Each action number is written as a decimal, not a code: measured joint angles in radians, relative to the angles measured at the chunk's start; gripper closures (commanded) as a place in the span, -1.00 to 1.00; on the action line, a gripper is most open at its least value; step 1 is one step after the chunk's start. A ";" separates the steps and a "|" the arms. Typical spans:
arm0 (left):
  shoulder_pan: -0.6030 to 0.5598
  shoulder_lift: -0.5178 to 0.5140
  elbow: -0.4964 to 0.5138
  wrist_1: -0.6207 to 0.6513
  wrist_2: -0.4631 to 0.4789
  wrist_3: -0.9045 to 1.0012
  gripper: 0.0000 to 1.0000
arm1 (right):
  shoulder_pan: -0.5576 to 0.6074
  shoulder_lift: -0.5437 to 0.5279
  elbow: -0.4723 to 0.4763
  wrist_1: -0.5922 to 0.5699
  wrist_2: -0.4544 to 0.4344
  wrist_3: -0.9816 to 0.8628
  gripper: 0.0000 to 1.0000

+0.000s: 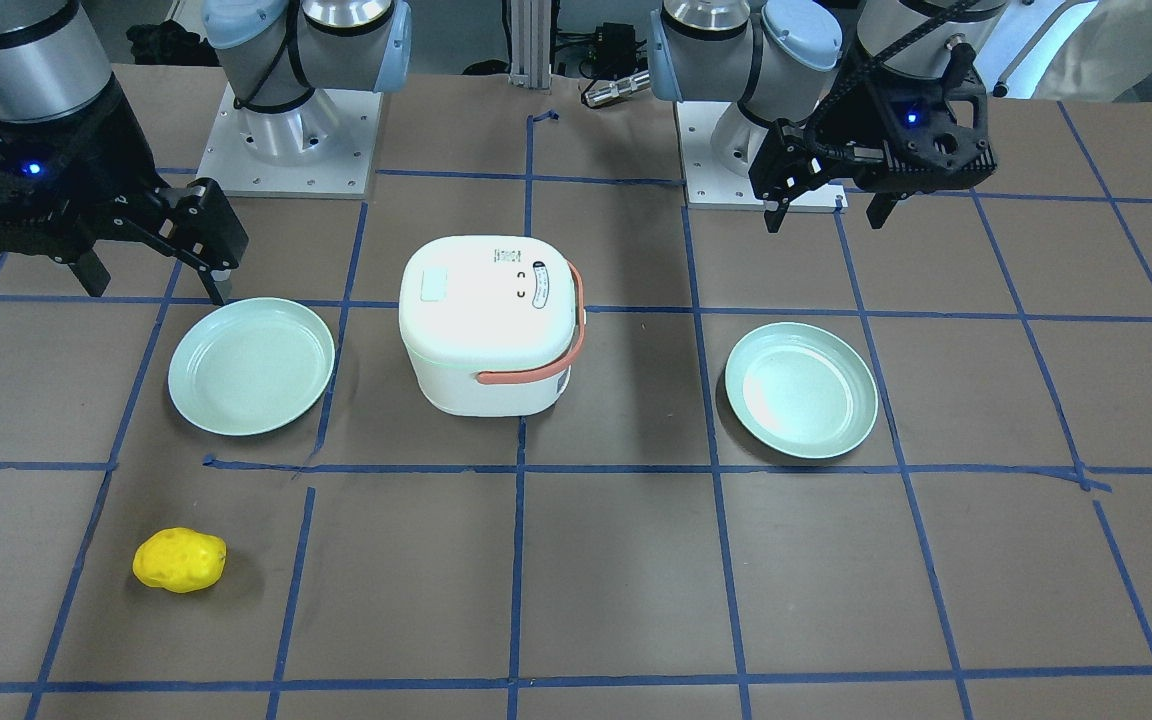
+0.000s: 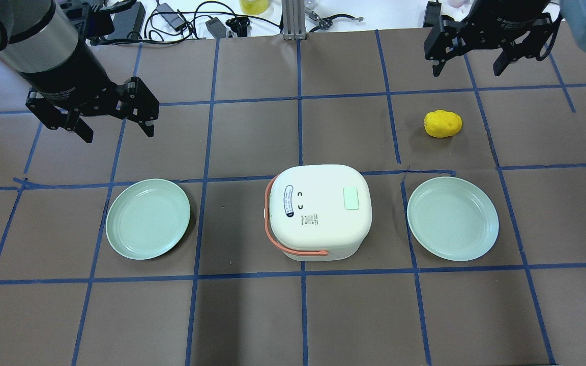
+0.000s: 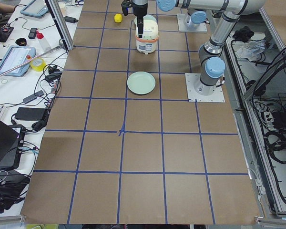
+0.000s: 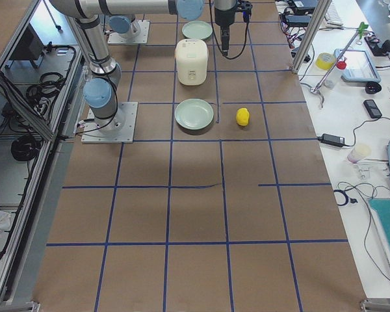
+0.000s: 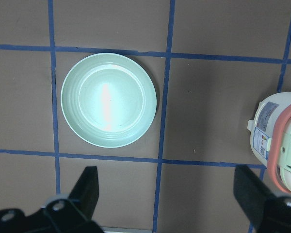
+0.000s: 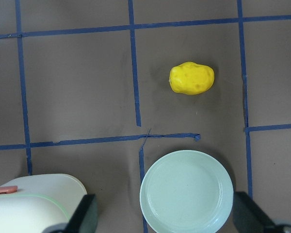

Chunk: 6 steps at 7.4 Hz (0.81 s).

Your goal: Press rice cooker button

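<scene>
The white rice cooker (image 2: 318, 211) with an orange handle stands at the table's middle, lid shut. A pale green rectangular button (image 2: 350, 197) sits on its lid; it also shows in the front view (image 1: 435, 285). My left gripper (image 2: 115, 112) is open and empty, raised above the table beyond the left plate and to the cooker's left. In the left wrist view the cooker (image 5: 281, 141) is at the right edge. My right gripper (image 2: 468, 56) is open and empty, high at the far right. The right wrist view shows the cooker's corner (image 6: 34, 204).
Two pale green plates flank the cooker, one on the left (image 2: 148, 218) and one on the right (image 2: 452, 218). A yellow lumpy object (image 2: 442, 123) lies beyond the right plate. Cables and devices lie past the table's far edge.
</scene>
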 measured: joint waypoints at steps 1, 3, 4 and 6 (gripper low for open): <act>0.000 0.000 0.000 0.000 0.000 0.000 -1.00 | 0.000 0.000 0.000 0.000 0.000 0.000 -1.00; 0.000 0.000 0.000 0.000 0.000 0.000 -1.00 | 0.004 -0.001 0.006 0.003 0.003 0.001 -0.30; 0.000 0.000 0.000 0.000 0.000 0.000 -1.00 | 0.011 -0.003 0.018 0.004 0.012 0.004 0.34; 0.000 0.000 0.000 0.000 0.000 0.000 -1.00 | 0.075 -0.007 0.072 0.005 0.032 0.049 1.00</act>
